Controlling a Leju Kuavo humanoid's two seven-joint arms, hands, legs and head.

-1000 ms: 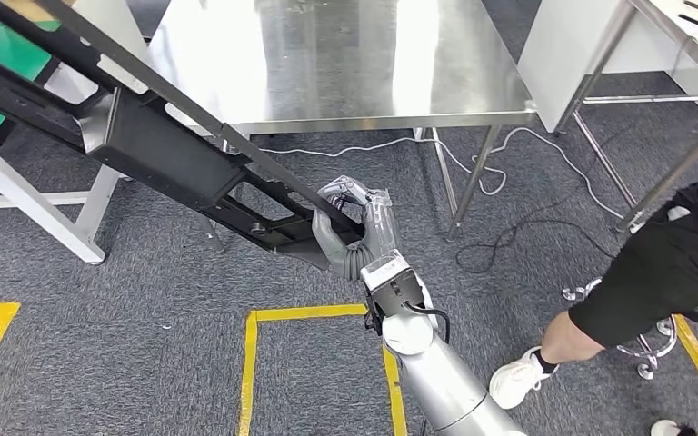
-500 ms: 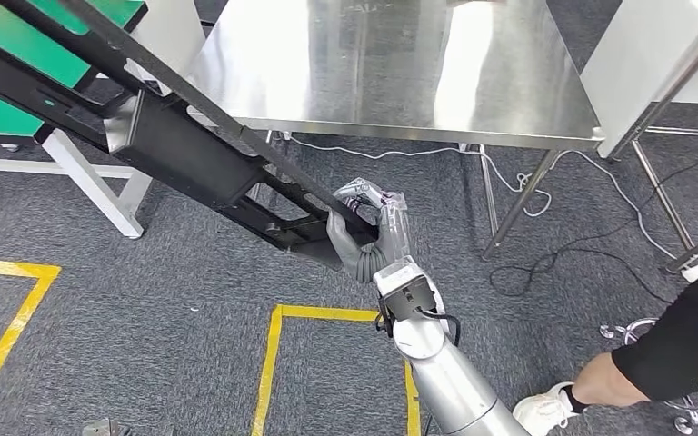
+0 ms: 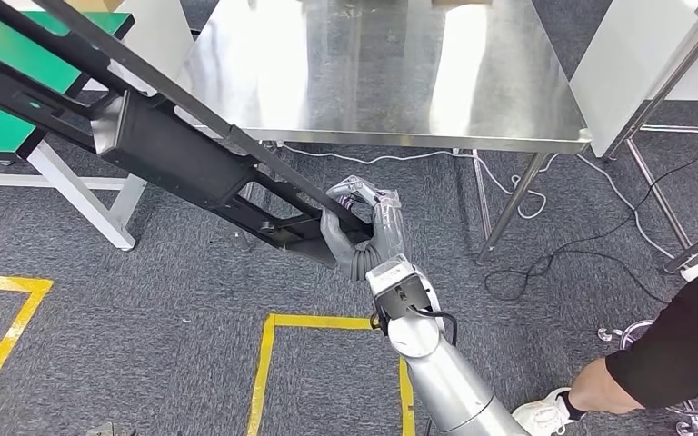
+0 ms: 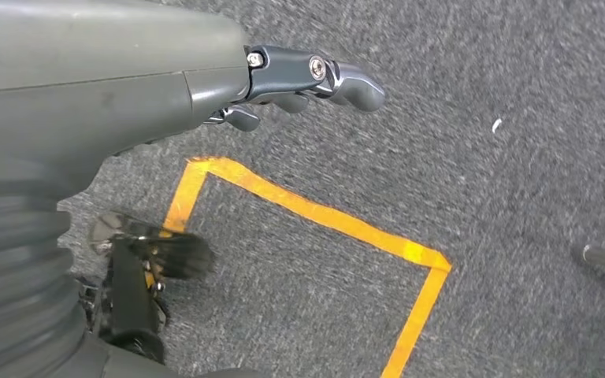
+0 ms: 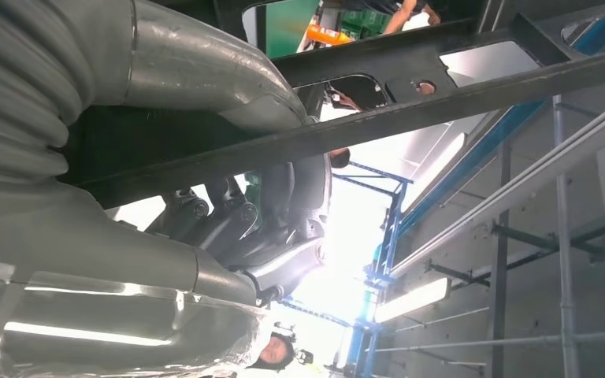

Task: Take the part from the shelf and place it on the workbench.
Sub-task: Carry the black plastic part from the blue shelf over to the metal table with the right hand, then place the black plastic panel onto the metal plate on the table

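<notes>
Right hand: right hand (image 3: 361,225) wrapped tight round the near end of the long black metal frame part (image 3: 159,150), thumb on the near side, fingers curled over the top rail; same grip seen from the right wrist camera, right hand (image 5: 228,228) clamped on the dark bar (image 5: 410,110).
Part: up in the air, slanting from the hand away to the far left, crossing in front of the near left corner of the workbench, not resting on it.
Workbench: shiny stainless steel table (image 3: 473,82) straight ahead, far side of the hand, bright glare across its top.
Left hand: left hand (image 4: 126,87) hanging over the grey carpet, dark fingers (image 4: 339,79) loosely bent and apart, gripping nothing.
Floor: grey carpet (image 3: 145,300) with yellow tape outlines (image 3: 264,363) near the robot; white and black cables (image 3: 545,254) trailing under the table on the right.
Far left: green-topped bench on white legs (image 3: 0,127), partly behind the part.
Right edge: person in black shorts and a white shoe (image 3: 654,363), standing near a wheeled stool base.
</notes>
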